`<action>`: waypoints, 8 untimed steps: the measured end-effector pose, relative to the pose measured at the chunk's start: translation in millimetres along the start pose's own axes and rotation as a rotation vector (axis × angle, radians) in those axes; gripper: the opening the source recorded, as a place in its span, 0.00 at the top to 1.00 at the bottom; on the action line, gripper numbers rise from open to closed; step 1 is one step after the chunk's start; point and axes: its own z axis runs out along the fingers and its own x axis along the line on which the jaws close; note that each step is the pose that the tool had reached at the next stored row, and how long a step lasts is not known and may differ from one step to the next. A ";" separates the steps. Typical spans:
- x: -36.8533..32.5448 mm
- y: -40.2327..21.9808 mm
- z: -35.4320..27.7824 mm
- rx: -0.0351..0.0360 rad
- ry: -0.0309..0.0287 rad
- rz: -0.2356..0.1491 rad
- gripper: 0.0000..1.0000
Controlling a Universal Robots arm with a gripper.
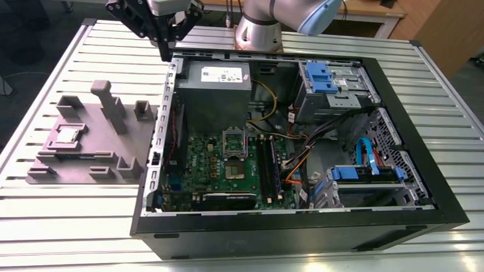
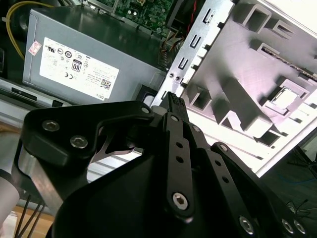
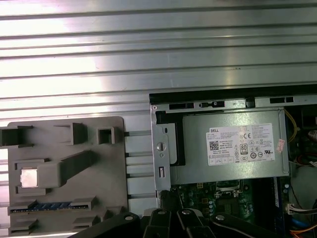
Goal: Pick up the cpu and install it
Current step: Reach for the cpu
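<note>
The cpu (image 1: 68, 135) is a small silvery square lying flat in a recess of the grey-purple fixture (image 1: 90, 164), on the exterior view's left beside the open computer case. It shows as a pale square in both wrist views (image 2: 284, 99) (image 3: 28, 177). My gripper (image 1: 165, 55) hangs above the case's back left corner, well behind the cpu, with its black fingers together and nothing between them. Its tip (image 2: 174, 99) points down at the case's metal edge. The metal-framed socket (image 1: 233, 140) sits on the green motherboard inside the case.
The black case (image 1: 408, 113) lies open on a slatted metal table (image 1: 68, 51). Inside it are the grey power-supply box (image 1: 215, 85) (image 2: 84, 59) (image 3: 230, 148), blue drive brackets (image 1: 321, 71), cables and memory slots (image 1: 271, 164). Upright posts (image 1: 106, 105) rise from the fixture.
</note>
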 end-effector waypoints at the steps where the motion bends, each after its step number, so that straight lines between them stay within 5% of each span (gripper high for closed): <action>1: 0.1 0.0 0.0 0.0000 0.0000 0.000 0.89; 8: 4.6 -0.3 0.1 -0.0001 -0.0001 0.000 0.89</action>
